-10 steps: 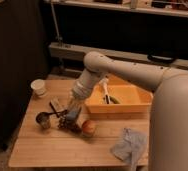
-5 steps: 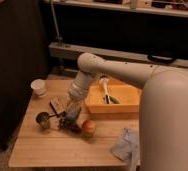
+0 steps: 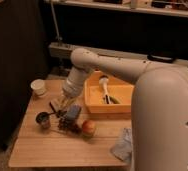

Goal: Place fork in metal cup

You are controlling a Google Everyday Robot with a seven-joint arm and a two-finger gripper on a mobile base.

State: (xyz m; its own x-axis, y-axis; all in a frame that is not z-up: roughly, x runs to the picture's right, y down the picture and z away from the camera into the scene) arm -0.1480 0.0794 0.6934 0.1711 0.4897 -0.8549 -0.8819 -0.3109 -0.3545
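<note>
The metal cup (image 3: 42, 119) is a small dark shiny tumbler standing on the left part of the wooden table (image 3: 52, 150). A slim utensil, which I take for the fork (image 3: 55, 114), lies just right of the cup; I cannot tell if they touch. My gripper (image 3: 63, 103) hangs at the end of the white arm (image 3: 107, 62), high over the table, above and to the right of the cup. A white cup (image 3: 38, 87) stands behind, to the left.
A yellow tray (image 3: 118, 109) holding utensils sits right of the gripper. A blue packet (image 3: 72, 113), dark snack items (image 3: 67, 125) and an apple (image 3: 88, 128) lie in front. A grey-blue cloth (image 3: 122, 145) lies at the front right. A dark wall stands on the left.
The gripper has moved a little to the left, toward the metal cup. The things on the table have not moved.
</note>
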